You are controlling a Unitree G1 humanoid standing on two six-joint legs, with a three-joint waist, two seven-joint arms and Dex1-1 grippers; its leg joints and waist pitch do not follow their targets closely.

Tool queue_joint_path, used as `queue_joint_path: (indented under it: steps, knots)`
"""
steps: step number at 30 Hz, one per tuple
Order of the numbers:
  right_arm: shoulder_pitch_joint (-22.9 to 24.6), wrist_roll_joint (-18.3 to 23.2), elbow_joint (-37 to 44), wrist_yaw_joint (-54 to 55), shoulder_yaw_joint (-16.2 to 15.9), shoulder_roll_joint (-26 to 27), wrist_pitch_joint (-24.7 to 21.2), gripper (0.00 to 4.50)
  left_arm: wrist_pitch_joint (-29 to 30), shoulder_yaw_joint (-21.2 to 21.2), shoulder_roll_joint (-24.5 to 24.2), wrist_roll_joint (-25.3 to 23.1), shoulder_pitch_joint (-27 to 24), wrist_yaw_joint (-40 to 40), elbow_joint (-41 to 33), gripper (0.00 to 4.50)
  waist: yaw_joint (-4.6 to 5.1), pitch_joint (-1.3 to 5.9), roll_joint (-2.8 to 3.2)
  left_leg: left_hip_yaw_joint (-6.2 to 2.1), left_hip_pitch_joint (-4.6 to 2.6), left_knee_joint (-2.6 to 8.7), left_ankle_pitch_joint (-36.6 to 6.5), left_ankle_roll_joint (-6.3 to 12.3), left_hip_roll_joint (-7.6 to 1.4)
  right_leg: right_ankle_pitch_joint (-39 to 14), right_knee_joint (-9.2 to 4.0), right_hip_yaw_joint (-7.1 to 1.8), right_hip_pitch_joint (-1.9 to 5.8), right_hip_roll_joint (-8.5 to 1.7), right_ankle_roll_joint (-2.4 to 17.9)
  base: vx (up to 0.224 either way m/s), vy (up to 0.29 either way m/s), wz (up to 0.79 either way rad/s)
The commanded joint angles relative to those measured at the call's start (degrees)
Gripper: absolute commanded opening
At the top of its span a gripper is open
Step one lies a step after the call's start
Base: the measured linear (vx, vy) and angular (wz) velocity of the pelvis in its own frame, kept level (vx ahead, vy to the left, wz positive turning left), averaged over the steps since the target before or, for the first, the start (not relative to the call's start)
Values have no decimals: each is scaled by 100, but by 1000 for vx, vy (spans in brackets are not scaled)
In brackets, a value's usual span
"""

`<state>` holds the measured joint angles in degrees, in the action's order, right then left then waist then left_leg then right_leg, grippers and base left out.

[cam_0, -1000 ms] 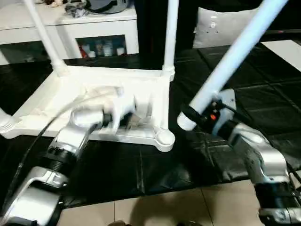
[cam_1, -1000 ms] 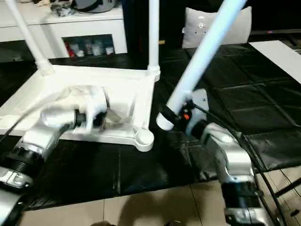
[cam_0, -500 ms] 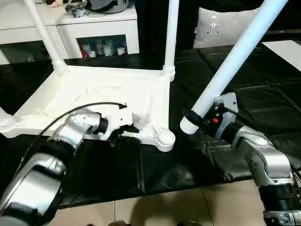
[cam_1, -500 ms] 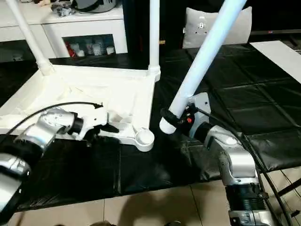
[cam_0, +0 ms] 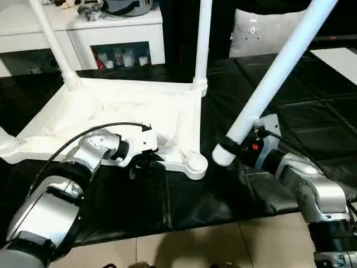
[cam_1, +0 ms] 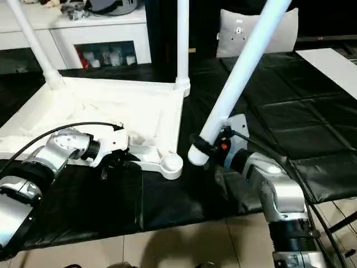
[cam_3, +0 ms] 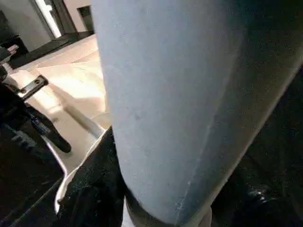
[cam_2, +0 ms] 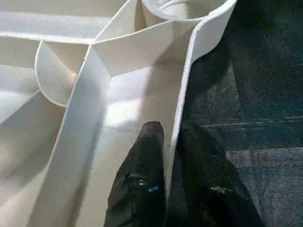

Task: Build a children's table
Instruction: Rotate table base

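Observation:
The white table top (cam_0: 111, 106) lies upside down on a black mat. Two white legs (cam_0: 53, 39) (cam_0: 203, 39) stand in its far corner sockets, and a third leg's base (cam_0: 5, 144) shows at the left edge. The near right socket (cam_0: 195, 162) is empty. My left gripper (cam_0: 144, 161) is at the near rim, shut on the rim wall. One of its fingers (cam_2: 142, 175) is inside the wall and the other outside. My right gripper (cam_0: 245, 146) is shut on the thick end of a tilted fourth leg (cam_0: 273, 72), which hangs just right of the empty socket.
A white cabinet (cam_0: 83, 28) with clutter on top stands behind the table top. A grey cushion (cam_0: 262, 33) leans at the back right. The black mat (cam_0: 167, 201) ends at a tiled floor (cam_0: 223, 245) near me. A white panel (cam_0: 340, 56) lies at the far right.
My left gripper came down from over the ribbed underside to the near rim and closed on it. The right arm shifted the held leg's end slightly lower and left.

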<state>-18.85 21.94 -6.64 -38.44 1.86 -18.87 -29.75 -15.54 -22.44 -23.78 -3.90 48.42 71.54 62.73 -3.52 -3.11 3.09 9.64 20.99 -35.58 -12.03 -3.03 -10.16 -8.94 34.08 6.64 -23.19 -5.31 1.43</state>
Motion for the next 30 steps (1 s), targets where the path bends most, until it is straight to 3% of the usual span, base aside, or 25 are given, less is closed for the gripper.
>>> queue_joint_path:
  steps: [1,5,6,9,13,18,22,24,27,30]
  knots:
    - [-34,75,176,71,85,52,-45,189,147,127,41,48,112,-52,108,39,-37,425,-85,-83,-19,448,-805,224,-257,-2026,-460,-320,369,-431,870,0,0,0]
    - [-131,-172,100,188,39,110,472,189,568,187,114,-23,84,-128,270,17,-20,430,-56,-88,-12,448,-744,204,-264,-1767,-426,-324,366,-428,954,0,0,0]
    - [-136,-172,140,200,20,101,426,189,712,234,142,-8,82,-179,307,11,-8,426,-74,-84,-6,450,-745,209,-257,-1736,-426,-322,373,-421,966,0,0,0]
    - [-162,-209,253,151,-38,64,503,189,1054,355,247,81,41,-420,294,0,6,418,-56,-83,1,444,-755,251,-240,-1866,-448,-318,393,-424,957,0,0,0]
    - [-332,-317,163,285,32,29,676,189,1993,654,596,349,-87,-1027,136,0,37,407,-81,-71,-10,433,-814,285,-226,-2090,-474,-304,389,-408,961,0,0,0]
    - [-438,-419,37,220,-63,-70,617,189,2688,620,835,281,-442,-1165,-596,0,74,407,-92,-68,-7,425,-755,405,-227,-2102,-499,-305,373,-390,947,0,0,0]
    - [-448,-566,-74,205,-182,-135,669,189,2359,553,848,191,-695,-1084,-1013,0,77,410,-107,-58,-9,421,-768,455,-215,-2218,-517,-300,366,-378,877,0,0,0]
    - [-522,-511,-145,130,-201,-161,566,189,1874,275,677,-55,-980,-1002,-1431,0,89,415,-76,-91,4,446,-838,440,-250,-2252,-512,-303,364,-385,800,0,0,0]
    - [-641,-421,-215,90,-164,-191,279,189,1915,160,513,-191,-1156,-1040,-1818,0,104,414,-41,-98,-13,462,-931,376,-262,-2169,-484,-311,359,-378,829,0,0,0]
    - [-713,-380,-305,-149,-230,-274,191,189,1872,282,496,-53,-1244,-947,-2044,0,111,412,-45,-83,-15,451,-958,364,-258,-2116,-493,-317,352,-385,896,0,0,0]
